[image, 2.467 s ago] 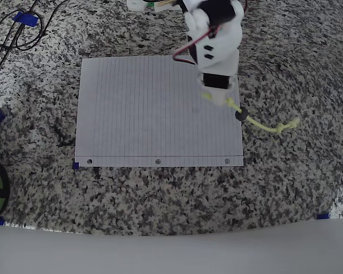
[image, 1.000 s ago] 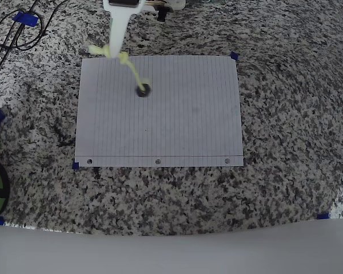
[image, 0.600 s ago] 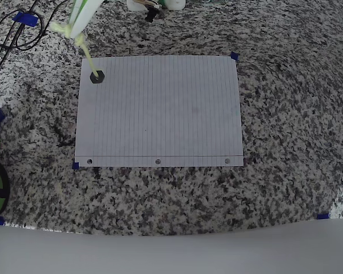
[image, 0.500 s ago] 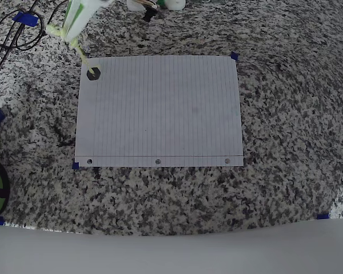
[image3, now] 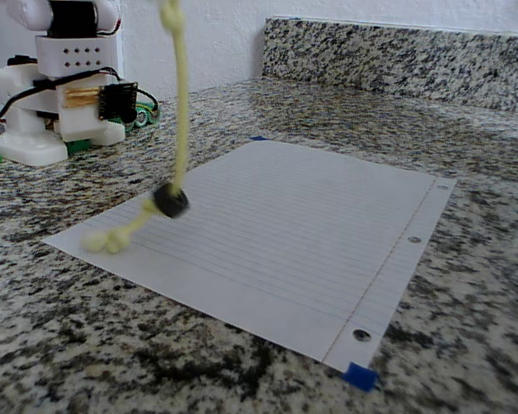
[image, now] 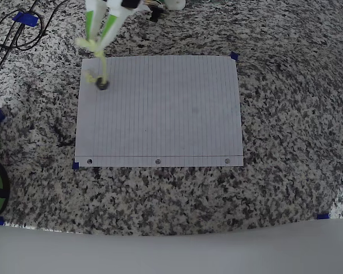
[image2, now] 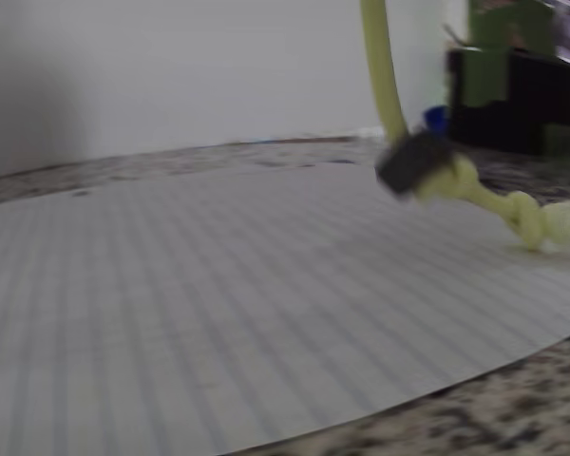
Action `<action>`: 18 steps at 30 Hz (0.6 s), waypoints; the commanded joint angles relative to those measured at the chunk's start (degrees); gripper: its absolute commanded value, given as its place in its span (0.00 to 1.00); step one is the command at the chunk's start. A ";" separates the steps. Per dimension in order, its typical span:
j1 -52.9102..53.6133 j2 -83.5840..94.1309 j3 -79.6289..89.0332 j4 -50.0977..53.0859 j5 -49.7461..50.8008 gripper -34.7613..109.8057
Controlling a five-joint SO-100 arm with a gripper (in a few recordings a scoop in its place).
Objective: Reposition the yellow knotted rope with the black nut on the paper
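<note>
Granite worktop point(image: 286, 142), speckled grey, white wall behind in the fixed view. Paper point(image: 160, 114) lies flat on it, punched holes along the near edge in the overhead view. Claw point(image: 102, 50) at the paper's far-left corner, fingers point(image: 90, 25) angled together, pinching the yellow knotted rope point(image3: 180, 112), which hangs straight down. Black nut point(image3: 170, 202) sits low on the cord, at the paper. Knotted end point(image3: 108, 239) trails onto the sheet's left edge.
</note>
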 commanded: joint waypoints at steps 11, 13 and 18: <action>-9.76 9.84 10.11 4.57 21.18 0.24; -12.13 10.11 10.46 4.48 22.76 0.24; -17.49 10.28 11.69 4.66 27.69 0.24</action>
